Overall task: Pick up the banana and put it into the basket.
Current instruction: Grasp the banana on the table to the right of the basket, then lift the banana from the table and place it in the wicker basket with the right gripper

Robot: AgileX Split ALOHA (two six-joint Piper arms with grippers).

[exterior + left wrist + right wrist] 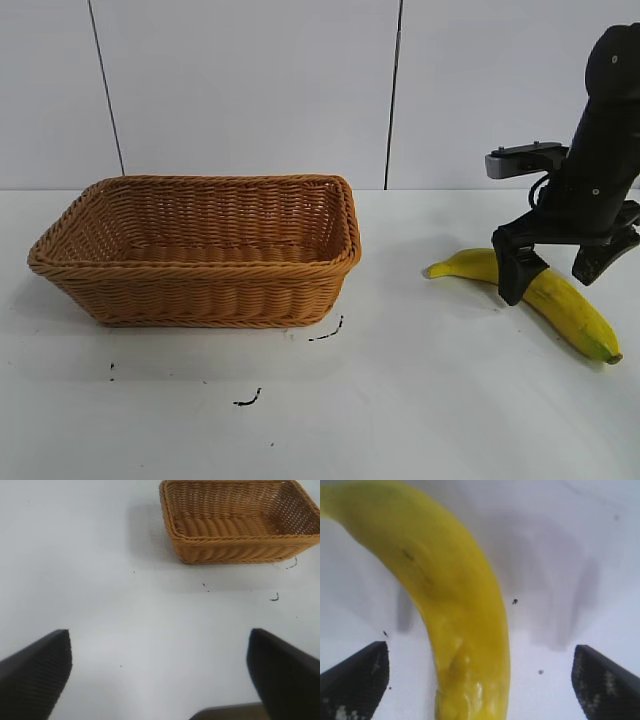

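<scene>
Yellow banana, tan-brown woven basket, black right claw, white table.

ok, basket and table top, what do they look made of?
Basket: looks like woven wicker or rattan, tan-brown and matte; interlaced strands and a braided rim show. It could be synthetic weave.
Table: smooth white surface, probably laminate or painted board, with a faint sheen and a few black scuff marks. The core material cannot be told.
</scene>
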